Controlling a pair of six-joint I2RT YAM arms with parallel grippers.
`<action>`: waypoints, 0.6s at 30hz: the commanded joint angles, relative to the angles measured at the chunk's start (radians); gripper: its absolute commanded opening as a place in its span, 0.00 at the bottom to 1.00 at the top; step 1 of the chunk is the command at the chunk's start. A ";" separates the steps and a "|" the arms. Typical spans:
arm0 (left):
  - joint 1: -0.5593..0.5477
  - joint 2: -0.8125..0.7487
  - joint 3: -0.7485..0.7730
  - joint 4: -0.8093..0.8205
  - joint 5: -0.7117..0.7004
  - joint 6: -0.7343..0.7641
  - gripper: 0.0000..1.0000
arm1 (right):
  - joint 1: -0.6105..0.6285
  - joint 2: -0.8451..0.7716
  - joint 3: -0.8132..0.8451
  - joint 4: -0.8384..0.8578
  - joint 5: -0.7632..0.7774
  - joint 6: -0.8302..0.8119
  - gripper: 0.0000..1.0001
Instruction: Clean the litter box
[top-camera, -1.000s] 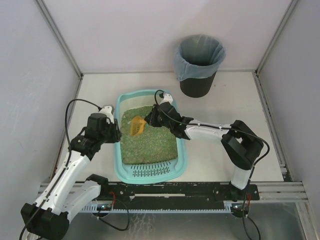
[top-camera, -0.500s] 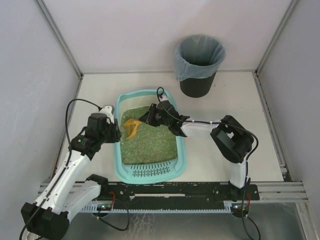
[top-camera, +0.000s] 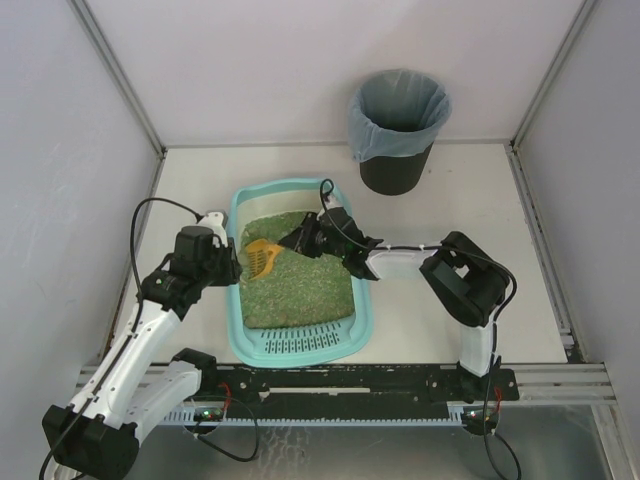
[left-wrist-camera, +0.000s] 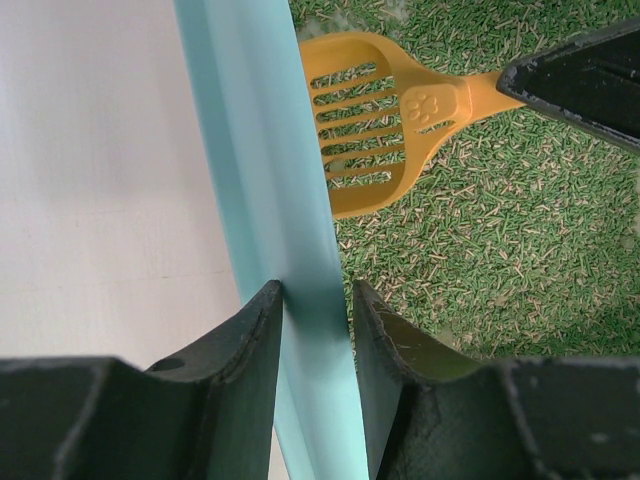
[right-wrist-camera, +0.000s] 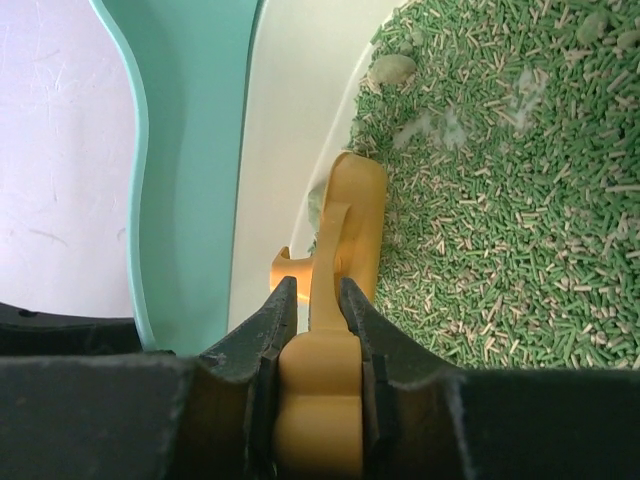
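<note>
The litter box (left-wrist-camera: 262, 170) is showing smooth, faintly glossy plastic, its litter (left-wrist-camera: 500, 230) is looking rough and granular, the scoop (left-wrist-camera: 432, 105) is reading as smooth matt plastic, and the bin bag (top-camera: 375, 130) is perhaps showing thin film.

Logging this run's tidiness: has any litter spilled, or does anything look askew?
Nothing stands out. No litter shows on the table around the litter box; the left gripper clamps its rim, and the right gripper holds the orange scoop inside it.

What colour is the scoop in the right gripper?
Orange; the scoop shows it best in the left wrist view.
</note>
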 joint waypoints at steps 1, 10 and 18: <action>-0.003 0.003 0.000 0.038 0.045 0.010 0.38 | 0.024 -0.058 -0.037 0.128 -0.059 0.072 0.00; -0.002 0.002 -0.001 0.038 0.044 0.010 0.38 | 0.022 -0.113 -0.115 0.220 0.013 0.085 0.00; -0.003 0.000 0.000 0.039 0.044 0.010 0.38 | 0.020 -0.145 -0.155 0.241 0.058 0.088 0.00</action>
